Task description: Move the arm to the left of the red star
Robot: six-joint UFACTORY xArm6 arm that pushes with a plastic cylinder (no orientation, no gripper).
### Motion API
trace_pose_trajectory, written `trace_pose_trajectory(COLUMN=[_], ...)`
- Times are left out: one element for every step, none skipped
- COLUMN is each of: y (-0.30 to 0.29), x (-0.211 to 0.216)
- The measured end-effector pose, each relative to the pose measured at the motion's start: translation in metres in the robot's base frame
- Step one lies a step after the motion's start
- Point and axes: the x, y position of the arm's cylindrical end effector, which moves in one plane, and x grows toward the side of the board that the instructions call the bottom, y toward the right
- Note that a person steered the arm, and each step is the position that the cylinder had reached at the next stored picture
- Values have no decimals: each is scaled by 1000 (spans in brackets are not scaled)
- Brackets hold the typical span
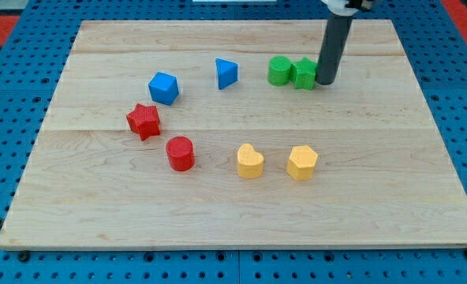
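Across the wooden board (241,201), well off toward the view's left and lower than my tip (326,81), sits the red star (143,121), while my tip, a bare rod grasping nothing, touches the green star (304,73).

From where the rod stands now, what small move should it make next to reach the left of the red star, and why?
Probably slide my tip toward the view's bottom-left first, away from the green blocks it sits beside on their right. The red star lies far to the view's left, and a straight path leftward would push the green pair and the blue triangle.
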Motion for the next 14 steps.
trace_pose_trajectory(y=[-5, -8, -4, -3, 6, 6, 13, 19, 28, 33, 21, 32, 66, 61], x=[-12, -12, -2, 7, 8, 8, 10, 10, 10, 10, 18, 59, 170, 278])
